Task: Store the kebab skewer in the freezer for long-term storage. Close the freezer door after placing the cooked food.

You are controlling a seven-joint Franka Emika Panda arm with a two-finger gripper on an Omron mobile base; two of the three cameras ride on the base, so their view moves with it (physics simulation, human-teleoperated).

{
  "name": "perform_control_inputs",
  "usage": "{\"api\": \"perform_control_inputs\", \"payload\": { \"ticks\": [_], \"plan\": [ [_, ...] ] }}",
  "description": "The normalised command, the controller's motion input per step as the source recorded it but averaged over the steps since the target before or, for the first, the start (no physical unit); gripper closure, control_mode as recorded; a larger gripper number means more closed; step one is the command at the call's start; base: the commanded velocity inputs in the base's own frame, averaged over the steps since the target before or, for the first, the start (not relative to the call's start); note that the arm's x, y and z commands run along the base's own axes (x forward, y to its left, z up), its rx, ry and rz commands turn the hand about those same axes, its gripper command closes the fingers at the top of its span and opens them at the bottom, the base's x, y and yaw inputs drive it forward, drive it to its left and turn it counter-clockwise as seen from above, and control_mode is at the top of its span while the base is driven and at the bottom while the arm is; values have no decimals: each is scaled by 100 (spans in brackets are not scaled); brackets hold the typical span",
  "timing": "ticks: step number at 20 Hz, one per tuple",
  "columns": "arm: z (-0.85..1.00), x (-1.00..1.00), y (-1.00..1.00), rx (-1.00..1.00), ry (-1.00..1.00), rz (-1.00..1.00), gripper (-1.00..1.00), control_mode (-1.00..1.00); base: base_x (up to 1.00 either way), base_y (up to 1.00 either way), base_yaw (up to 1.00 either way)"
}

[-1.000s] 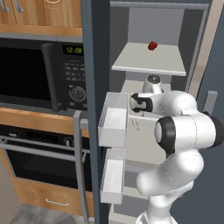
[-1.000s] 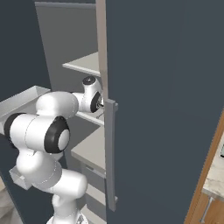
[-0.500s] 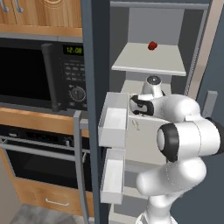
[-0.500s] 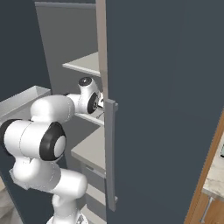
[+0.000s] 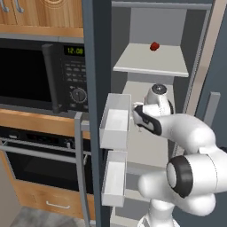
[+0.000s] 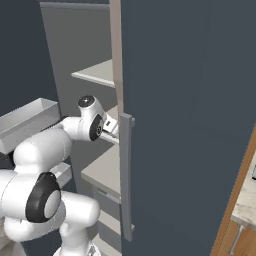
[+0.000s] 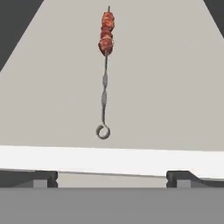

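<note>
1. Since the skewer (image 7: 105, 74) lies flat on a pale freezer (image 5: 153, 66) shelf, apart from the end effector (image 7: 112, 177), the placing step looks done.
2. Seen from the hand, its ring end points toward the camera and the meat chunks sit at the far end, deeper in the compartment.
3. The end effector's two dark tips stand wide apart at the bottom of the hand view, with nothing between them; they sit just outside the shelf's white front edge.
4. In the left base view the arm (image 5: 186, 146) reaches into the middle of the freezer, under the upper shelf that carries a small red item (image 5: 154, 46).
5. The door (image 5: 98, 111) stands open on the left, its white bins (image 5: 114, 120) facing the arm and its bar handle (image 5: 78, 155) on the outer side.
6. What remains, as I judge it, is to close that door.
7. That calls first for drawing the arm straight back out of the compartment, clear of the shelf edge and the bins.
8. Then the end effector would need to get to the door's outer face or handle and swing it shut.
9. A risk: the wrist is close beside the bins, so a careless retreat could knock the door.
</note>
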Motion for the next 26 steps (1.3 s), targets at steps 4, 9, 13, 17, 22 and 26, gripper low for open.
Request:
{"api": "perform_control_inputs", "payload": {
  "ticks": [4,9,13,17,22,26],
  "plan": [
    [26,-93,3,0,3,2,-100,-100,0,0,0],
    [49,-90,15,0,18,12,-100,-100,0,0,0],
    [67,-88,0,0,25,17,-100,-100,0,0,0],
    [55,-84,1,0,28,17,-100,-100,0,0,0],
    [12,-100,-17,0,9,5,-100,-100,0,0,0],
    [10,-85,-58,0,0,0,-100,-100,0,0,0]
  ]
}}
